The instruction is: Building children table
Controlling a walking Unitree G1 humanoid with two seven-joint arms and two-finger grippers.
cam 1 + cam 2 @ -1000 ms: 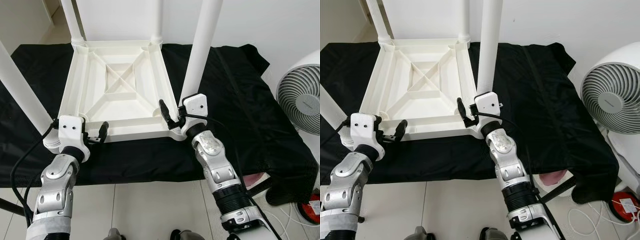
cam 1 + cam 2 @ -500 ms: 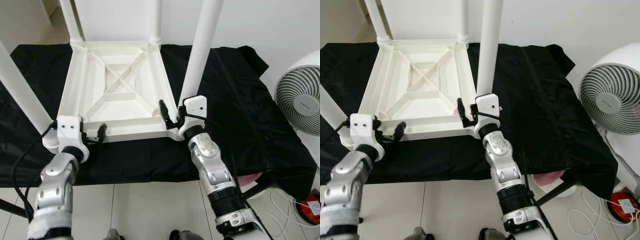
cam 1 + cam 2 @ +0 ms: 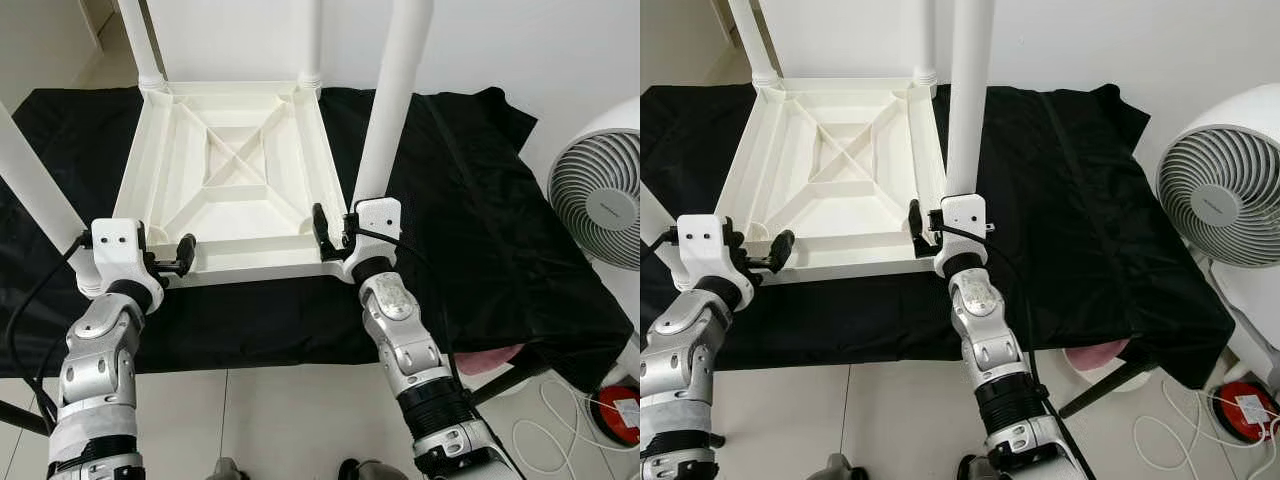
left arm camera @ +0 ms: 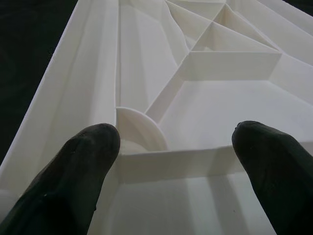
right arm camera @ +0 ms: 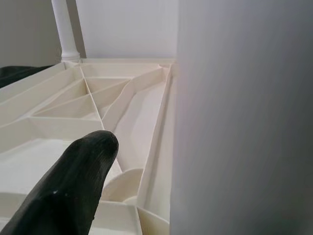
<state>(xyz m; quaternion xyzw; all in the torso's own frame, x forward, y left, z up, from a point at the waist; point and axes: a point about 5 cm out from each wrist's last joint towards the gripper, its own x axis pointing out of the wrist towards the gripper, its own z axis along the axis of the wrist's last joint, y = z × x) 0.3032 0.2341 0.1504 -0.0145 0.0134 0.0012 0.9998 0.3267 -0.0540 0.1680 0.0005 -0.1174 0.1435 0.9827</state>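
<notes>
A small white plastic children's table (image 3: 235,180) lies upside down on a bench draped in black cloth (image 3: 470,200), its ribbed underside — a square frame with diagonal cross braces — facing up. Its round white legs point straight upward: two stand at the far corners (image 3: 143,45), one rises at the near right corner (image 3: 390,100), and one shows at the near left (image 3: 35,185), leaning out toward the robot's left. The tabletop's near edge runs left to right just in front of the robot.

The left gripper (image 3: 185,252) sits at the near left corner; in the left wrist view its two black fingers (image 4: 78,171) are spread apart over the near rim, with a round leg socket between them, gripping nothing. The right gripper (image 3: 320,228) is at the near right corner, beside the base of the upright leg; one black finger (image 5: 73,181) shows over the ribbed underside, with a gap between it and the leg, but I cannot tell whether the pair clamps it.

A white round fan (image 3: 598,195) stands on the floor to the right — well apart from the table.
</notes>
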